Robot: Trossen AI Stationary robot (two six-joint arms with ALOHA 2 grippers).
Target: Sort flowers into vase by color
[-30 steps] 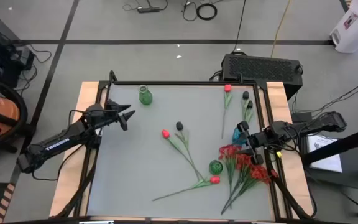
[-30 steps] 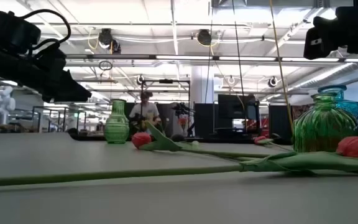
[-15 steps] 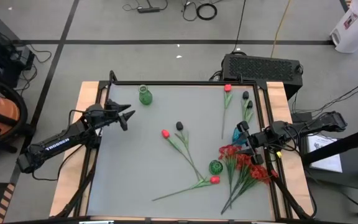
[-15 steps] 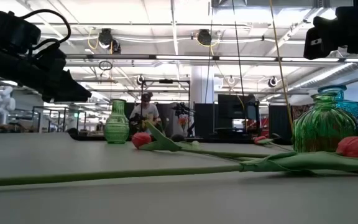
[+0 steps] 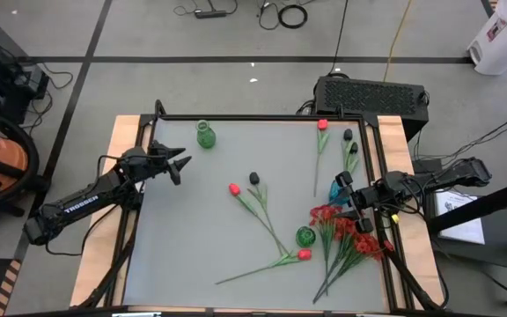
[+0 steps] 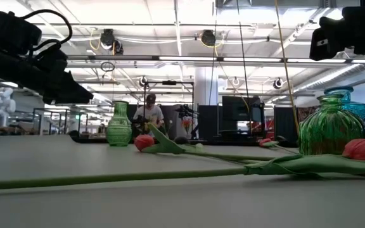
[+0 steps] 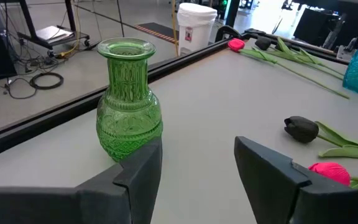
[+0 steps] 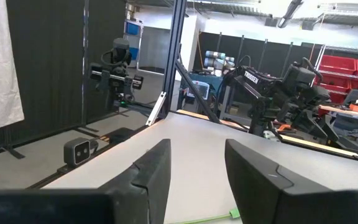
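"TROSSEN" lettering on left arm [image 5: 82, 204], readable.

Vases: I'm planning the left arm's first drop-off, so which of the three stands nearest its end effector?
The tall green vase at the table's far left, just ahead of the open left end effector. The round green vase and blue vase stand by the right arm.

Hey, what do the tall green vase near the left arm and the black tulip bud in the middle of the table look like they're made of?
The green vase looks like pressed glass: translucent, glossy, with ribbed and embossed patterning that light passes through. The black tulip bud looks matte and slightly rubbery, probably molded foam or soft plastic, though that is less certain; its green stem appears plastic.
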